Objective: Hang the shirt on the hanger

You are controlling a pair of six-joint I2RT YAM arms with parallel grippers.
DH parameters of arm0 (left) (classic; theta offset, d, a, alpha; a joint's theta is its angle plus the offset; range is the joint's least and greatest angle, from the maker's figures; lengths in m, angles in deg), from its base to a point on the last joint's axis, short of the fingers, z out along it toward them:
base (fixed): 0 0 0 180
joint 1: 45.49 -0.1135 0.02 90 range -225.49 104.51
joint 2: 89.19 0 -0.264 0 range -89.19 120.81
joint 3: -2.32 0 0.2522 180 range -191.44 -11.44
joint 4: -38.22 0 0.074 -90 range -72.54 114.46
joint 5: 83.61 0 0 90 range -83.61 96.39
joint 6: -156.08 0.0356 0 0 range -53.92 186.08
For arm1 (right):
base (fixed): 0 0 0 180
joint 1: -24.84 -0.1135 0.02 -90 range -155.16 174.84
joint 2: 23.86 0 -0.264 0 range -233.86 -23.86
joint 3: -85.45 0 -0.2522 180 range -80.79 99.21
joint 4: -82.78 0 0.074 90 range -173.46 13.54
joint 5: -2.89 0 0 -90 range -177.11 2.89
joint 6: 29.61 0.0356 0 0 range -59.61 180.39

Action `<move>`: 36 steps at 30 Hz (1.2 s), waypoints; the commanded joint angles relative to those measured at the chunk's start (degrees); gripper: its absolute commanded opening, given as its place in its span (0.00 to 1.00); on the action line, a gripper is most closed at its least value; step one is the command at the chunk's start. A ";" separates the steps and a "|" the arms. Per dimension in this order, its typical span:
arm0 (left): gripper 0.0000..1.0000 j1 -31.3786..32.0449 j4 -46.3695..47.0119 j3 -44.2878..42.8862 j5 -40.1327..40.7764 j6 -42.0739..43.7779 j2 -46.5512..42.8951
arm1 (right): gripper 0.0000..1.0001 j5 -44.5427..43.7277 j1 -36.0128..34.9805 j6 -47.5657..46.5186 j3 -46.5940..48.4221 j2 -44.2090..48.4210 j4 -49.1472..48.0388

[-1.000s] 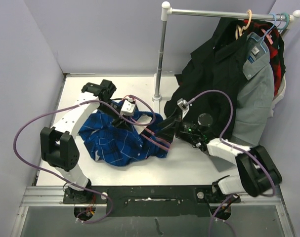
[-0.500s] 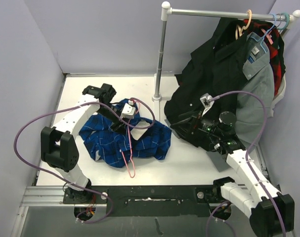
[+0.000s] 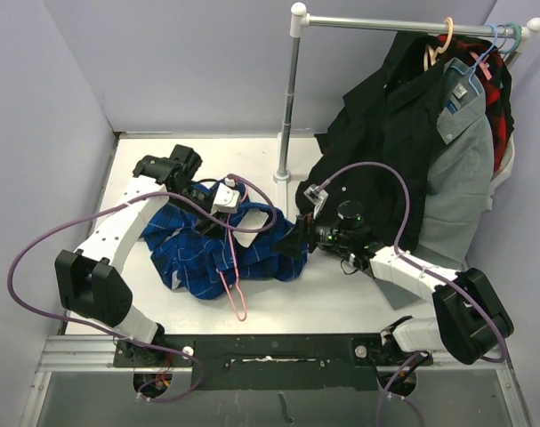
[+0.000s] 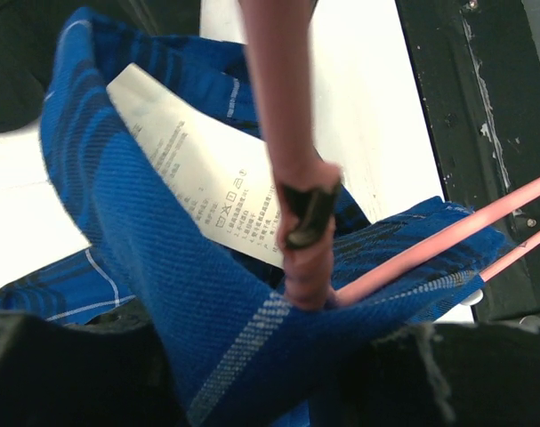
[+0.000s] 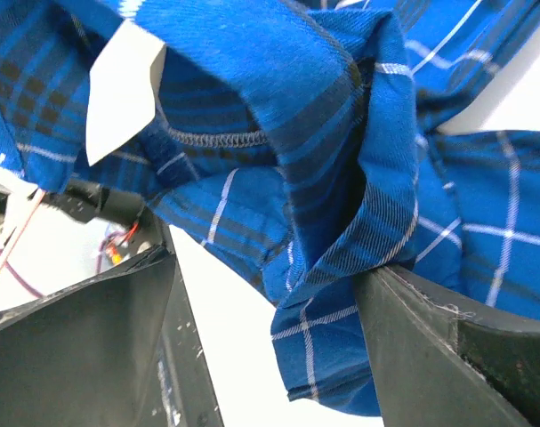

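While the left gripper is working at the left of the table, its jaws are pinching partway shut on a bunched fold of the shirt. The shirt is lying crumpled on the table in front of the left arm. In the left wrist view, blue cloth is filling the gap between the jaws, and the white care label is showing just above it. The hanger is running down out of that same bunch. Its twisted neck is sinking into the fold right beside the label, and its lower loop is trailing off the shirt's near edge toward the arm bases. Whether the wire itself is inside the pinch cannot be told.

Further right, the right gripper is reaching in low at the shirt's right edge. Its jaws are standing spread wide, with a hanging fold of plaid between them and nothing clamped.

By my reading, the step in hand is getting the hanger inside the shirt, near the collar. The garment is already sitting over one hanger arm, but not yet over the other. The next move is probably calling for the right jaws to take that fold. They would then be drawing it out and over the other hanger arm while the left grip is holding firm.
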 commanded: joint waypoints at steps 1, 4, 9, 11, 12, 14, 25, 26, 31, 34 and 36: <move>0.00 0.23 2.55 -2.91 -1.86 -1.55 -1.26 | 0.81 -5.59 0.08 -5.01 2.82 1.99 0.19; 0.00 0.42 3.43 -3.05 -1.79 -2.62 -1.04 | 0.86 -11.42 -0.17 -6.95 2.17 5.94 4.73; 0.00 0.95 3.48 -3.37 -1.29 -2.92 -0.41 | 0.95 -26.23 -3.88 -13.24 3.84 14.15 17.20; 0.00 1.06 3.33 -3.34 -1.21 -2.91 -0.10 | 0.93 -28.15 -5.62 -14.56 4.13 16.14 18.90; 0.00 1.13 3.26 -3.47 -1.26 -2.87 0.05 | 0.91 -28.48 -6.14 -14.43 4.22 16.60 19.20; 0.00 1.28 3.27 -3.56 -1.12 -2.93 0.24 | 0.84 -28.82 -7.71 -13.75 4.52 16.46 19.38; 0.00 1.33 3.40 -4.00 -0.98 -3.68 0.46 | 0.74 -34.34 -13.57 -13.64 4.96 8.82 14.84; 0.00 1.33 3.37 -3.93 -0.95 -3.58 0.46 | 0.72 -34.84 -13.44 -14.05 5.10 8.29 14.26; 0.00 1.41 3.49 -3.88 -1.16 -3.61 0.94 | 0.56 -34.46 -13.24 -15.03 7.03 4.97 12.16; 0.00 1.50 3.86 -3.87 -1.03 -4.07 1.23 | 0.57 -35.61 -13.62 -15.34 8.22 4.52 12.63; 0.00 1.50 3.90 -4.00 -0.93 -4.09 1.42 | 0.61 -37.51 -14.22 -15.39 8.43 5.76 13.30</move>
